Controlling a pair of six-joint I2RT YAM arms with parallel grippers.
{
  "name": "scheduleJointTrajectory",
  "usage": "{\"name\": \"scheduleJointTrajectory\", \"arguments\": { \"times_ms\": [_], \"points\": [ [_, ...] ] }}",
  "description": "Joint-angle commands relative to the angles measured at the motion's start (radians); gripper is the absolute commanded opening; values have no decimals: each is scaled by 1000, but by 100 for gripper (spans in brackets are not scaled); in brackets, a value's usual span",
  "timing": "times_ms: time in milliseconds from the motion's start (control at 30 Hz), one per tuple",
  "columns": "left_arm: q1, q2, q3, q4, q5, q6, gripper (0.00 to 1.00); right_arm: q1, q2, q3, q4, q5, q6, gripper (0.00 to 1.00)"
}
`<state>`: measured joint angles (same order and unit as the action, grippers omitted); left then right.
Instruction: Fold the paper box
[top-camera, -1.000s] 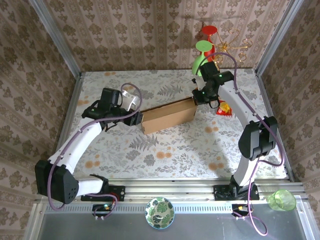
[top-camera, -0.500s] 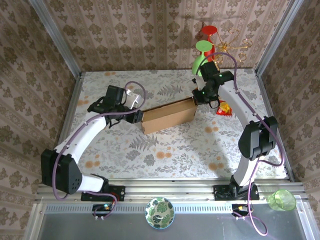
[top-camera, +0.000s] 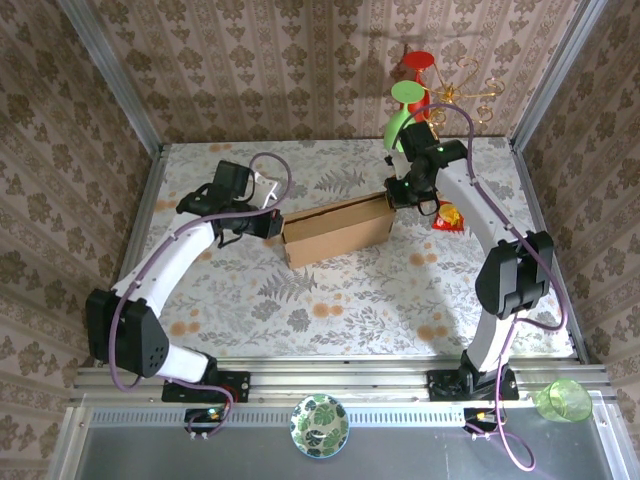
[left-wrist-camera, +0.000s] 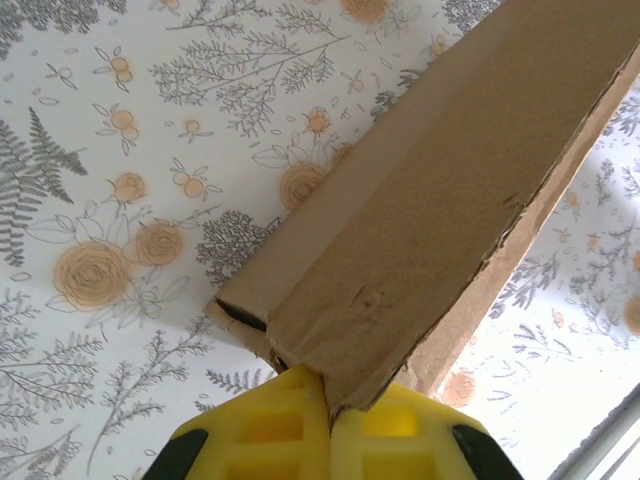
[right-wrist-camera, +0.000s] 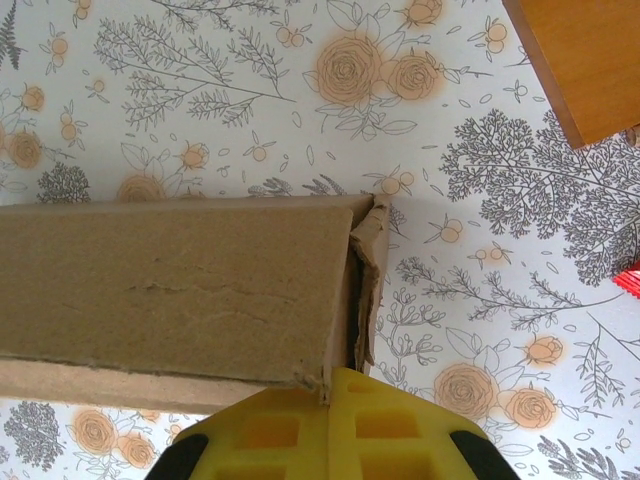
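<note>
The paper box (top-camera: 337, 231) lies mid-worktop (top-camera: 330, 300), its left end pinched by the left gripper (left-wrist-camera: 330, 425) and its right end by the right gripper (right-wrist-camera: 328, 415). Both ends are best moved evenly along the creases, so the worn cardboard is not torn.

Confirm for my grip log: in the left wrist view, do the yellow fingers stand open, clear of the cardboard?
No: the left gripper is shut, pinching the end edge of the paper box.
</note>
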<state>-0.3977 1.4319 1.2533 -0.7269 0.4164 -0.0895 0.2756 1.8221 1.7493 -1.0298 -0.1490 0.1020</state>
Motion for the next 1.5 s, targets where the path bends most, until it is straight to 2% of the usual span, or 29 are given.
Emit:
{"name": "scheduleJointTrajectory", "arguments": {
  "times_ms": [0, 267, 700, 733, 1133, 1467],
  "points": [
    [-4, 16, 46, -49, 92, -59, 4, 6, 27, 20, -53, -3, 21, 0],
    [-21, -6, -5, -27, 94, -112, 2, 7, 15, -1, -38, 12, 33, 0],
    [-52, -71, -159, 133, -17, -196, 0, 13, -27, -72, 31, 15, 41, 0],
    [-83, -75, -171, 142, -28, -196, 0, 14, -30, -76, 35, 15, 41, 0],
    [-147, -106, -281, 203, -175, -173, 0, 13, -55, -94, 37, 38, 70, 0],
    [-170, -97, -304, 215, -238, -179, 0, -6, -119, -88, 18, 27, 218, 34]
  ]
}}
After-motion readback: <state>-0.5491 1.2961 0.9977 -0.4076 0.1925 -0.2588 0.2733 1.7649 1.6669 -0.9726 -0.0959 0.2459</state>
